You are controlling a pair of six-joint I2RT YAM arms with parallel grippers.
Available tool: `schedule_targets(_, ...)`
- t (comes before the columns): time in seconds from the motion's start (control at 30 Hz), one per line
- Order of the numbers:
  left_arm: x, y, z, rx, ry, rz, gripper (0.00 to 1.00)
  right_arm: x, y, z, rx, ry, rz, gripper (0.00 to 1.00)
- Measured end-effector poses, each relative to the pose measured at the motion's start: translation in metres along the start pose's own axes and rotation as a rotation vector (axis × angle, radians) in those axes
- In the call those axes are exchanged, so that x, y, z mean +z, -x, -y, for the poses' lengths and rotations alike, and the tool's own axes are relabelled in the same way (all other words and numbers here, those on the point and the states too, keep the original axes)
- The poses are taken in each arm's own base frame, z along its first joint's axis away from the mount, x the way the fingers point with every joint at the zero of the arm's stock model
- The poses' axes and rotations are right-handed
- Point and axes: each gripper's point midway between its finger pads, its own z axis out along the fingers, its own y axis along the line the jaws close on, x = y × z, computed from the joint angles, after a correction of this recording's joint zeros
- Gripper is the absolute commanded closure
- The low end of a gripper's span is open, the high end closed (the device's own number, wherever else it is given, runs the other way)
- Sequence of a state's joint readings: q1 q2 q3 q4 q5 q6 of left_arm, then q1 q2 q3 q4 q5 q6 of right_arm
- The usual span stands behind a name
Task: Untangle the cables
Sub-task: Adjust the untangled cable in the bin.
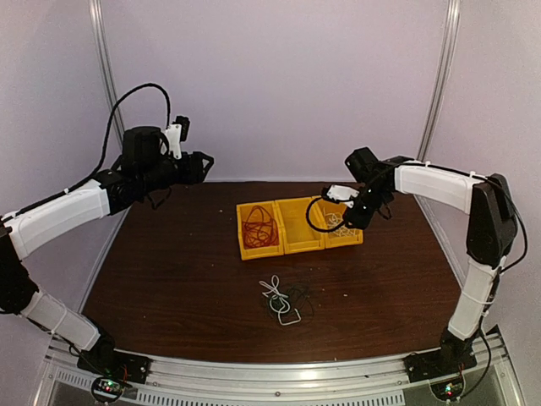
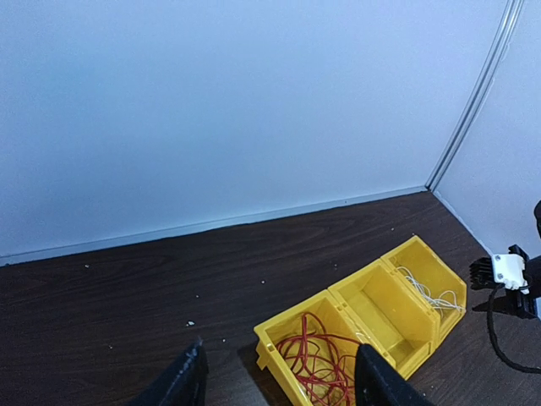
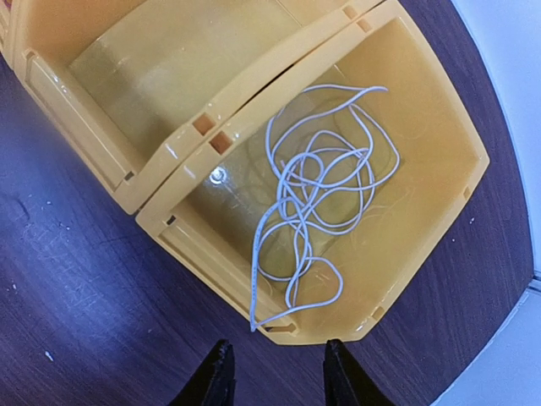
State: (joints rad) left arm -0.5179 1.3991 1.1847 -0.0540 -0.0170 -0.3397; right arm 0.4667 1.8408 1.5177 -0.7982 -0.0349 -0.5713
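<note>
A white cable (image 3: pixel 317 194) lies coiled in the right yellow bin (image 3: pixel 439 211), with one end draped over the near rim. My right gripper (image 3: pixel 275 372) hangs just above that rim, open and with nothing between its fingers; it shows over the bin in the top view (image 1: pixel 351 218). A red cable (image 2: pixel 325 364) fills the left yellow bin (image 2: pixel 270 338). A small clump of black and white cables (image 1: pixel 286 300) rests on the table in front of the bins. Raised at the far left, my left gripper (image 2: pixel 279 381) stands open and empty.
The middle yellow bin (image 1: pixel 300 224) holds nothing. The three bins stand side by side at the back of the dark wooden table (image 1: pixel 169 271). White walls close in the back and both sides.
</note>
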Motion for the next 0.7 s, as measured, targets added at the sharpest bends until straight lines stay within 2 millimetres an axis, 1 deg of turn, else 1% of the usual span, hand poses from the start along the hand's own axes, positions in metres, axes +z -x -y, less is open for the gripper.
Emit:
schedule_targets(0.03, 0.0, 0.0, 0.0, 0.0, 0.0, 0.0, 0.4, 0.002, 0.0, -0.001, 0.001, 0.007, -0.001, 0.64)
schedule_targets(0.1, 0.0, 0.0, 0.0, 0.0, 0.0, 0.0, 0.4, 0.007, -0.001, -0.004, 0.003, 0.018, -0.006, 0.68)
schedule_targets(0.2, 0.0, 0.0, 0.0, 0.0, 0.0, 0.0, 0.4, 0.022, -0.006, -0.009, 0.008, 0.04, -0.038, 0.75)
schedule_targets(0.23, 0.0, 0.0, 0.0, 0.0, 0.0, 0.0, 0.4, 0.028, -0.008, -0.011, 0.012, 0.049, -0.051, 0.83)
schedule_targets(0.27, 0.0, 0.0, 0.0, 0.0, 0.0, 0.0, 0.4, 0.033, -0.01, -0.012, 0.012, 0.055, -0.061, 0.94)
schedule_targets(0.3, 0.0, 0.0, 0.0, 0.0, 0.0, 0.0, 0.4, 0.039, -0.012, -0.014, 0.018, 0.063, -0.075, 1.0)
schedule_targets(0.4, 0.0, 0.0, 0.0, 0.0, 0.0, 0.0, 0.4, 0.05, -0.013, -0.016, 0.022, 0.074, -0.092, 1.0)
schedule_targets(0.47, 0.0, 0.0, 0.0, 0.0, 0.0, 0.0, 0.4, 0.051, -0.009, -0.014, 0.022, 0.071, -0.088, 1.0)
schedule_targets(0.63, 0.0, 0.0, 0.0, 0.0, 0.0, 0.0, 0.4, 0.044, 0.01, -0.002, 0.026, 0.054, -0.04, 1.0)
schedule_targets(0.7, 0.0, 0.0, 0.0, 0.0, -0.001, -0.001, 0.4, 0.045, 0.02, 0.002, 0.028, 0.05, -0.018, 1.0)
